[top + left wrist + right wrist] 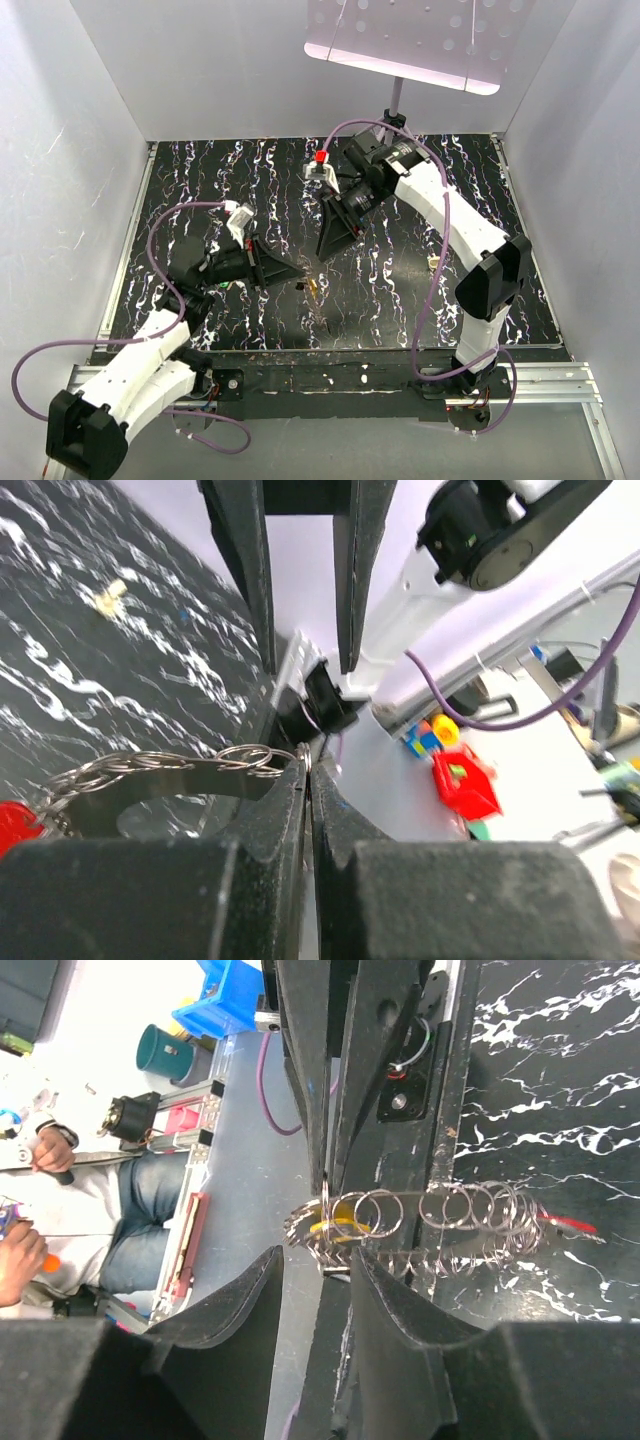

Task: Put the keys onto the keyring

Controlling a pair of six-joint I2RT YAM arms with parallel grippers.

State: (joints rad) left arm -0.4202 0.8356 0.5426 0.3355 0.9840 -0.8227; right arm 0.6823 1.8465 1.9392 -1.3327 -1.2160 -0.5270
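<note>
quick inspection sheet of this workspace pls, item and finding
surface: black white-veined tabletop, no damage seen.
job's things: chain of wire rings held above the tabletop, carrying a yellow key and a red key; one beige key lies loose on the tabletop.
clutter: small green item on the tabletop by the left arm.
grippers: left gripper shut on the chain's end ring; right gripper open, fingers short of that end.
cables: purple cable looped along each arm, clear of the chain.
surroundings: white walls; seated person and blue bin outside the cell.

No legible text anywhere.
</note>
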